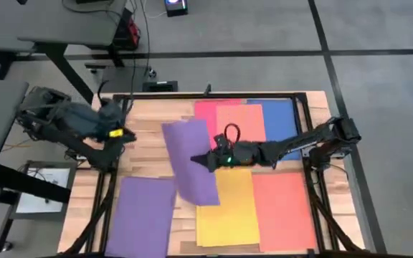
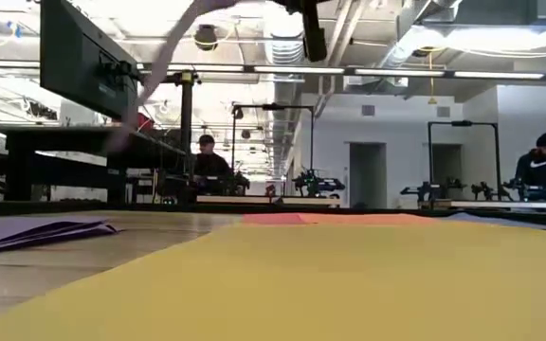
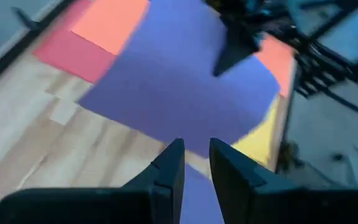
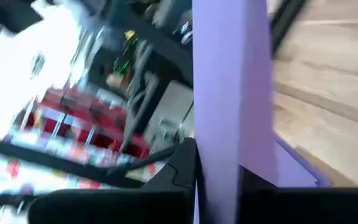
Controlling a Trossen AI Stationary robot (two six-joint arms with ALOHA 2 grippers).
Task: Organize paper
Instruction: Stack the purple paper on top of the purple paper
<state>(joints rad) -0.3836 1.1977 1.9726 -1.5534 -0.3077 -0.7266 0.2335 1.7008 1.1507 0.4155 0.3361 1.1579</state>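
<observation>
In the middle of the high view the right pincer [image 1: 208,160] is clamped on one edge of a purple sheet [image 1: 191,161], which hangs lifted and tilted above the wooden counter [image 1: 145,154]. The right wrist view shows this sheet [image 4: 232,93] running edge-on between the pincer's two dark fingers [image 4: 185,168], pinched tight.

The left pincer [image 1: 127,138] hovers over the counter at centre left of the high view, just left of the lifted sheet and apart from it. In its wrist view its fingers [image 3: 169,171] stand slightly parted with nothing between them, and the lifted purple sheet [image 3: 179,87] fills the middle beyond.

The other paper lies flat. A purple pile [image 1: 143,215] sits at lower left of the high view, a yellow pile [image 1: 231,211] at lower centre, and an orange-red pile [image 1: 284,211] at lower right. At upper centre lie a red sheet [image 1: 205,111], an orange sheet [image 1: 242,122] overlapping it, and a blue sheet [image 1: 282,122] to their right.

In the low view, yellow paper [image 2: 330,284] fills the foreground and purple paper [image 2: 36,232] lies at the left edge.
</observation>
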